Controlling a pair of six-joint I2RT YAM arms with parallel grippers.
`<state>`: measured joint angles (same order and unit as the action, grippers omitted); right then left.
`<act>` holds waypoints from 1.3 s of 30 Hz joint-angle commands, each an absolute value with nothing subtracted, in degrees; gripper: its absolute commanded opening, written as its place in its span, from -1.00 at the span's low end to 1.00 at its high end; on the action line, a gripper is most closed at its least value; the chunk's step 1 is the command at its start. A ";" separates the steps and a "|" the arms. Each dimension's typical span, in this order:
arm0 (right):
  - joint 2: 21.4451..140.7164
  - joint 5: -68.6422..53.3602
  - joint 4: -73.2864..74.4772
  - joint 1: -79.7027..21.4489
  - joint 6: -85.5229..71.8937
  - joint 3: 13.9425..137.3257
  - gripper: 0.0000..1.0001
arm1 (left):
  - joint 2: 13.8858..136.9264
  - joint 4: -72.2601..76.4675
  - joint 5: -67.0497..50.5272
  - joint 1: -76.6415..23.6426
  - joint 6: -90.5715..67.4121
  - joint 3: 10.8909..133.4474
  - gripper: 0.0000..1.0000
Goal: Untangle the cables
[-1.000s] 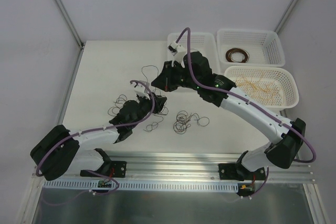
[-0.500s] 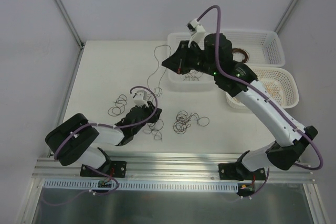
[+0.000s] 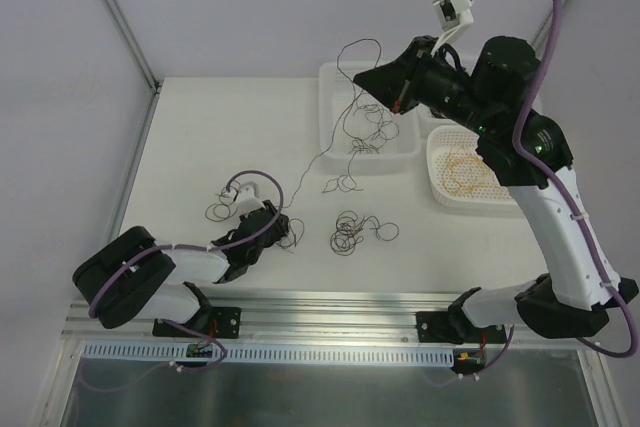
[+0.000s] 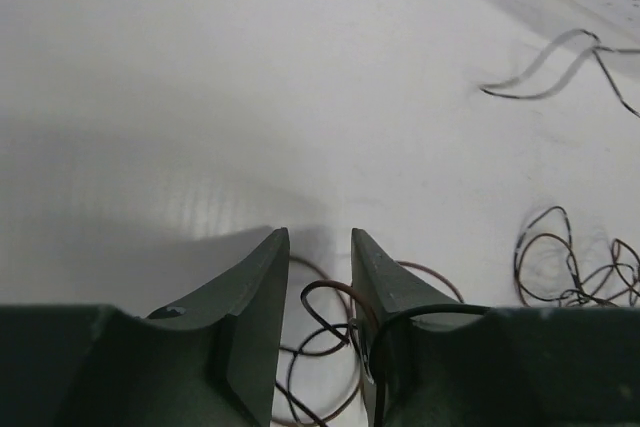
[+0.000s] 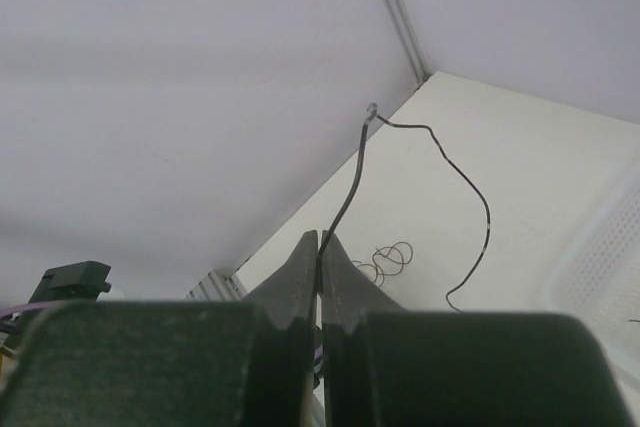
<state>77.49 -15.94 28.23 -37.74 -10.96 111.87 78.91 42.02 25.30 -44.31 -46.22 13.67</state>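
Only the right wrist view shows the grip. The right pincer (image 5: 320, 238) is pressed together on one black cable (image 5: 352, 179), which rises from between the tips, kinks at its top and curves down toward the table (image 5: 520, 157). From above, that pincer is raised high over the far right. The cable hangs from it as a long loose strand with curls along it, crossing in front of a white basket (image 3: 323, 112) and reaching the table just near of it.

The left wrist view shows the left pincer (image 4: 319, 239) low over the table with its fingers narrowly spread. Dark brown and black loops (image 4: 325, 312) lie in and under the gap. From above, this pincer is at the near left, with a small tangle (image 3: 350, 232) just to its right and loose rings (image 3: 222, 209) just to its left. Yellow-tan cables (image 3: 465, 169) lie in a mesh basket (image 3: 450, 197) at the right.

The table is plain white, enclosed by pale grey walls, with an aluminium rail (image 3: 330, 307) along its near edge.
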 commanded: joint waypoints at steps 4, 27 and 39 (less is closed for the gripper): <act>73.57 -17.49 29.27 -32.71 -9.84 115.31 -0.99 | 69.18 16.73 41.38 -44.12 -59.56 13.80 -0.28; 70.14 -25.58 31.02 -20.83 -8.44 99.61 -0.99 | 44.22 -2.36 30.41 -25.23 -51.25 17.66 -0.06; 69.51 -24.61 28.92 -21.18 -2.73 76.47 -0.99 | 43.77 -6.33 24.53 -24.87 -36.14 26.01 -0.45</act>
<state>70.30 -24.03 31.51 -20.97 -5.28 77.89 42.85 -5.08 28.03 -25.39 -43.16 22.74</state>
